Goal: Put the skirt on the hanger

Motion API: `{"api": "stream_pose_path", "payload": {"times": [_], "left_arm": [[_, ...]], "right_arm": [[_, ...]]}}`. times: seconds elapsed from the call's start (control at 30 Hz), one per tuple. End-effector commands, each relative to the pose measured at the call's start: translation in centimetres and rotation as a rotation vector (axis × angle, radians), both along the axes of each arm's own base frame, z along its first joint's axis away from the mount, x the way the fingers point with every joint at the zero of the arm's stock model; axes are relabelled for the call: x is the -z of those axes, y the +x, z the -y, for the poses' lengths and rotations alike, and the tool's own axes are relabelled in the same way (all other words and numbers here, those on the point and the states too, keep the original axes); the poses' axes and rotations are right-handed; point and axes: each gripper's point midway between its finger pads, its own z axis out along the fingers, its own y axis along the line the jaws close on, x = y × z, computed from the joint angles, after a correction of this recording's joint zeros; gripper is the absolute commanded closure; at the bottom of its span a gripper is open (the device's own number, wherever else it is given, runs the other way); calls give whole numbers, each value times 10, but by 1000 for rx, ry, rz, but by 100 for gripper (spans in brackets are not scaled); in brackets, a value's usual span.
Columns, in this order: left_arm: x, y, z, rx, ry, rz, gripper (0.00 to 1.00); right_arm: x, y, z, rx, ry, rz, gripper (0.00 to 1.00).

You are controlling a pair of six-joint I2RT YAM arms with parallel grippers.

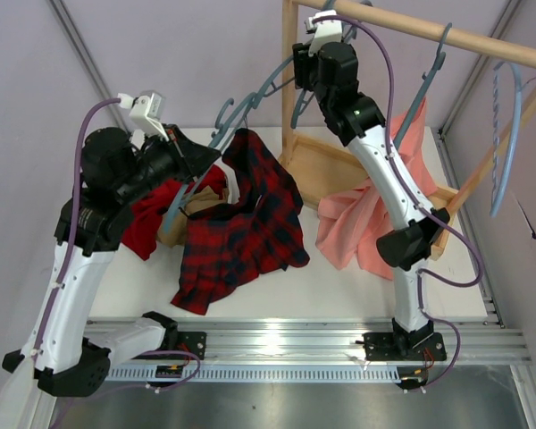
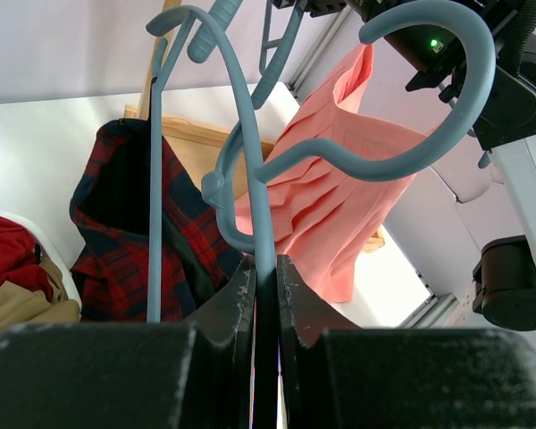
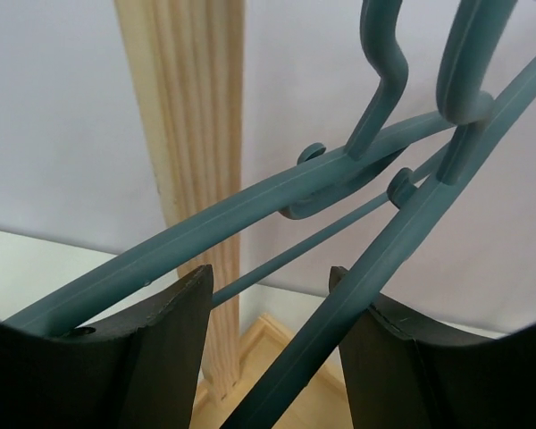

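1. I see the L gripper (image 2: 266, 290) pinched tight on the hanger (image 2: 264, 214), thin bar squeezed btwn both fingers.
2. Skirt (image 1: 246, 214): waist end lifted onto one hanger arm, rest trailing on the table (image 1: 339, 286) beside a red garment (image 1: 147, 219).
3. R gripper (image 3: 270, 299) up by the rack post (image 3: 192, 134), jaws wide apart. Rack hangers (image 3: 250, 210) pass btwn them, unclamped.

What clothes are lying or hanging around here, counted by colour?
Red-and-black plaid skirt: 1
Plain red garment: 1
Salmon-pink garment: 1
Tan cloth: 1
Total: 4
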Motion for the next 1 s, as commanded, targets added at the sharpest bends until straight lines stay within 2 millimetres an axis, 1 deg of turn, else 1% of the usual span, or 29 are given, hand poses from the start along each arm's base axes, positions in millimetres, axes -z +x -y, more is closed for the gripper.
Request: {"api": "stream_pose_path", "payload": {"times": [0.0,0.03,0.1,0.13,0.2,0.23,0.27,0.3,0.33,0.37,0.4,0.43,0.47,0.5,0.53,0.57,0.6,0.63,0.67,0.7,0.73,0.77,0.8,0.83,0.87,0.9,0.93,0.97], "left_arm": [[-26,-5,-11,-26,-13,109,93],[-25,-5,-11,-29,-9,108,93],[-24,-5,-13,-39,-2,106,93],[-24,-4,-16,-54,5,107,93],[-28,-5,-20,-74,10,111,94],[-25,-8,-24,-84,17,101,93],[-25,-9,-26,-93,20,97,94],[-22,-10,-29,-102,24,88,94],[-19,-13,-31,-105,24,76,94],[-15,-14,-32,-108,27,66,94],[-15,-17,-33,-105,24,64,95],[-11,-21,-34,-101,25,58,95],[-10,-25,-35,-96,24,61,96],[-11,-29,-35,-90,20,66,96],[-10,-32,-36,-89,20,68,96],[-11,-40,-38,-84,19,75,96],[-13,-45,-38,-72,18,83,96],[-12,-48,-38,-67,20,81,96],[-10,-51,-39,-65,22,75,96],[-6,-56,-41,-63,29,64,96],[-3,-59,-41,-59,35,57,96],[5,-60,-41,-54,42,39,97],[7,-67,-42,-49,43,40,97],[7,-71,-42,-37,40,44,97],[8,-76,-42,-27,37,47,97],[7,-80,-41,-10,36,52,97],[5,-90,-38,25,31,62,97],[-1,-96,-38,39,28,78,98]], "right_arm": [[-33,-5,-11,-60,23,92,39],[-30,-5,-12,-62,22,84,39],[-31,-6,-5,-34,38,72,37],[-27,-7,-1,-20,38,52,36],[-30,-12,12,16,91,29,34],[-23,-14,20,31,92,-11,32],[-22,-18,24,38,108,-26,31],[-32,-28,31,40,152,-29,26],[-26,-33,34,41,148,-59,23],[-27,-39,35,36,155,-69,20],[-38,-52,39,26,171,-59,15],[-38,-60,33,-7,187,-74,13],[-32,-64,32,-23,187,-97,11],[-42,-76,33,-43,206,-88,10],[-42,-83,30,-67,211,-103,9],[-41,-89,26,-80,225,-117,9],[-43,-96,25,-91,231,-121,8],[-49,-107,27,-100,233,-121,7],[-53,-115,26,-108,236,-117,7],[-51,-123,20,-120,231,-125,7],[-53,-130,20,-121,231,-123,7],[-63,-142,26,-112,247,-102,7],[-58,-148,21,-126,241,-115,7],[-60,-154,22,-126,248,-113,6],[-70,-167,27,-132,263,-97,6],[-72,-175,24,-145,276,-99,6],[-69,-180,23,-147,275,-108,6],[-77,-193,28,-155,292,-91,6]]}}
